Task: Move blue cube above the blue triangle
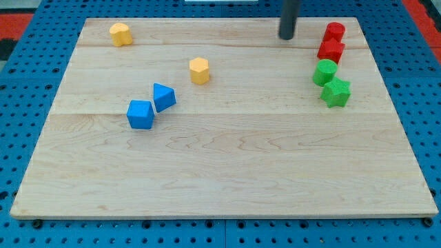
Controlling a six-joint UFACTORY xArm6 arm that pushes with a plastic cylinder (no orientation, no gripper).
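**Blue cube lies at the lower left of the blue triangle**

At the view's top left, a yellow block (120,34) sits near the far edge of the wooden board (227,172). Further right and lower, the blue cube (140,114) stands just beside the blue triangle (164,97), on its lower-left side; I cannot tell if they touch. To the right of them, a little higher, is a second yellow block (199,70), with six sides.

My tip (286,36) stands on the board near the view's top, right of centre, well apart from both blue blocks. It is a plain rod and holds nothing.

At the right edge, four blocks make a column: a red cylinder (334,31), a red star-like block (331,49), a green cylinder (324,71) and a green star (336,91).
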